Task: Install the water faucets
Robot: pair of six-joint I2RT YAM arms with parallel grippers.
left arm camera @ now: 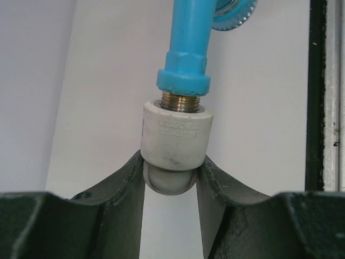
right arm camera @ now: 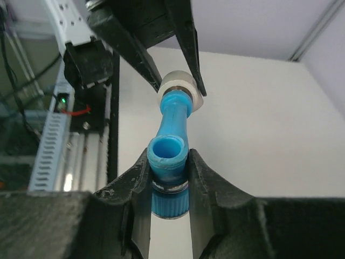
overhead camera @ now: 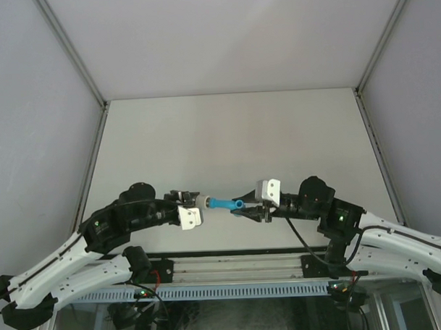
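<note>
The bright blue faucet (overhead camera: 223, 204) is held level in the air between my two grippers, near the table's front edge. My right gripper (overhead camera: 245, 207) is shut on its spout end (right arm camera: 168, 162). My left gripper (overhead camera: 193, 203) is shut on the white-grey pipe fitting (left arm camera: 176, 141). The faucet's brass-coloured threaded end (left arm camera: 180, 101) sits partly inside the fitting, with a few threads showing below the blue collar (left arm camera: 183, 73). In the right wrist view the fitting (right arm camera: 180, 86) shows beyond the faucet, between the left fingers.
The white table (overhead camera: 234, 135) stretches behind the grippers, with grey enclosure walls and metal frame posts (overhead camera: 71, 51) around it. A metal rail with cables (overhead camera: 231, 269) runs along the front edge below the arms.
</note>
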